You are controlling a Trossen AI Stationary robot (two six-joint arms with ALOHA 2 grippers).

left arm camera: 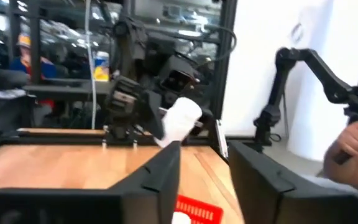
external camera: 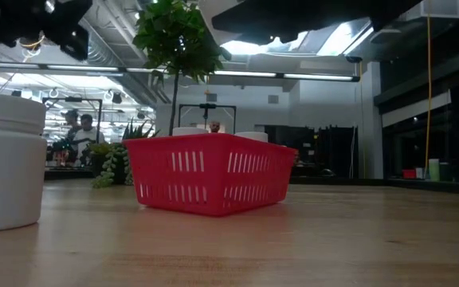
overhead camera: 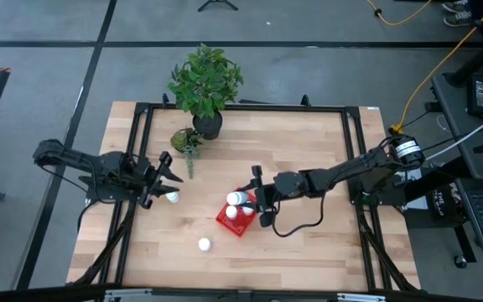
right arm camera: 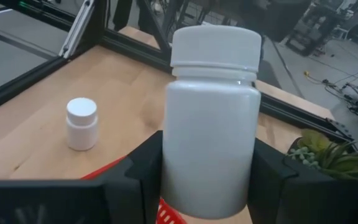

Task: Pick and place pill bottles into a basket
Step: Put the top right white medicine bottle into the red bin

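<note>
The red basket [overhead camera: 227, 220] sits mid-table and also shows in the low view [external camera: 209, 182]. Two white pill bottles [overhead camera: 247, 211] stand inside it. My right gripper [overhead camera: 254, 199] is shut on another white bottle [right arm camera: 210, 124] above the basket's far side. My left gripper [overhead camera: 171, 170] is open and empty at the table's left. A bottle [overhead camera: 173, 197] stands on its base on the wood just on the near side of it. One more bottle [overhead camera: 204, 245] stands toward the near edge, and looms large in the low view [external camera: 6, 159]. My right gripper pinches the bottle's body [right arm camera: 166, 168] between its two fingers, one on either side, below the cap. The fingers come roughly level from the table's right. The bottle is lifted clear, over the basket, and it shows tilted in the left wrist view [left arm camera: 180, 119].
A potted plant [overhead camera: 205, 84] and a small succulent [overhead camera: 186, 141] stand at the far edge, left of the middle. A black frame [overhead camera: 350, 134] rims the table. People show in the room behind [external camera: 78, 127], and a hand shows at the edge of the left wrist view [left arm camera: 353, 149].
</note>
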